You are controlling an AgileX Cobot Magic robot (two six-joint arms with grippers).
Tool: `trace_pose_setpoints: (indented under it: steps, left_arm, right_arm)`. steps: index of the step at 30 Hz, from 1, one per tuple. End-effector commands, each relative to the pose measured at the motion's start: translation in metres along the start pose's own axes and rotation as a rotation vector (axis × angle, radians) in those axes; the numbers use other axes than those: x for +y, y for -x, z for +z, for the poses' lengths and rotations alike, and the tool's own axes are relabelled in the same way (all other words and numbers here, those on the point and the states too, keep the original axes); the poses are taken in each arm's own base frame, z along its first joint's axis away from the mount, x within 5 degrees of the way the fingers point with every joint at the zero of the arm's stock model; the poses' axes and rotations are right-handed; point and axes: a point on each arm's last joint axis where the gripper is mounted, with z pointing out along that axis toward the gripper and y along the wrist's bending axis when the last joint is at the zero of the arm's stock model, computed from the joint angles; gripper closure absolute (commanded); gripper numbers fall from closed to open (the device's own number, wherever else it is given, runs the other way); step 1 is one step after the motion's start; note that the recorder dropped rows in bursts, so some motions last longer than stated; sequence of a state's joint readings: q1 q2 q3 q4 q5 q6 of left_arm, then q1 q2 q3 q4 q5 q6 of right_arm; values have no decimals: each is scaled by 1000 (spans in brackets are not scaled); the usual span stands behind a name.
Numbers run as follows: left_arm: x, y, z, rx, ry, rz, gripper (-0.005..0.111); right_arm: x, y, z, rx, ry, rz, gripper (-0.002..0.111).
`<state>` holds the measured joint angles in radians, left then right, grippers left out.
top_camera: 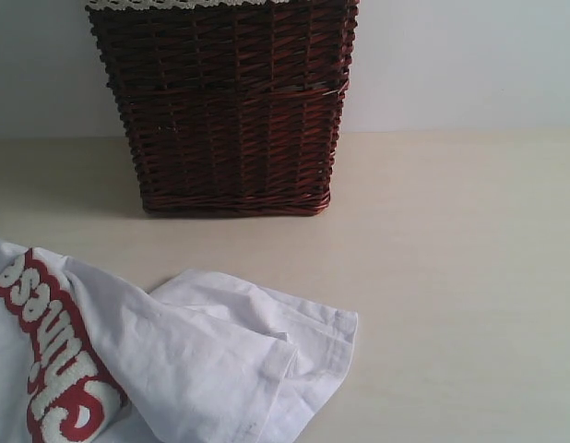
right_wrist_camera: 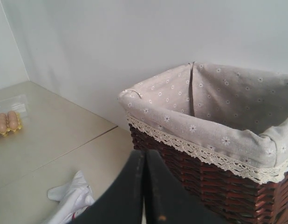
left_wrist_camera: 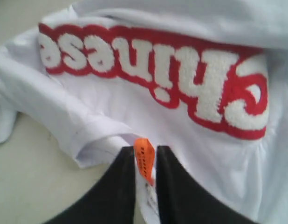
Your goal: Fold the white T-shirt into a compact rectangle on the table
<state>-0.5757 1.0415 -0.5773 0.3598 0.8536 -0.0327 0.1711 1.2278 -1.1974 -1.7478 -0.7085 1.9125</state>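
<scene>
The white shirt (top_camera: 174, 360) lies crumpled on the table (top_camera: 451, 277) at the lower left of the exterior view, with its red lettering at the left edge. The left claw (left_wrist_camera: 145, 151) is still closing above the shirt. The basket (top_camera: 230, 111) stands at upper centre. The right claw (right_wrist_camera: 145, 153) is closed and empty.

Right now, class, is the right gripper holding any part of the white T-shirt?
No: the right gripper is shut on nothing, and the white T-shirt lies apart from it on the table.
</scene>
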Motion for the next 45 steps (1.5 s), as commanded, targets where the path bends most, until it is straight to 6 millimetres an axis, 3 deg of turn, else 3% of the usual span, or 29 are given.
trace_pose_setpoints:
  steps: [1, 8, 13, 22, 24, 28, 33, 39, 45]
  left_arm:
    - [-8, 6, 29, 160, -41, 7, 106]
    - [-19, 19, 83, 288, -60, 79, 105]
    - [6, 8, 110, 610, 113, 58, 105]
    - [40, -16, 126, 743, 78, -162, 106]
    - [48, -4, 122, 689, 99, -201, 106]
    - [59, 22, 96, 524, 76, -252, 106]
    - [43, 36, 78, 312, -156, -222, 106]
    - [22, 9, 109, 456, -241, -155, 107]
    - [23, -9, 132, 693, -155, -141, 107]
  right_arm:
    - [0, 3, -2, -11, -5, -3, 108]
    - [0, 3, -2, -11, -5, -3, 108]
    - [1, 3, -2, -11, -3, -3, 108]
    - [1, 3, -2, -11, -3, -3, 108]
    - [1, 3, -2, -11, -3, -3, 108]
    - [1, 3, -2, -11, -3, -3, 108]
    - [1, 3, -2, -11, -3, -3, 108]
    - [1, 3, -2, -9, 1, -3, 108]
    - [2, 3, -2, -6, 10, -3, 108]
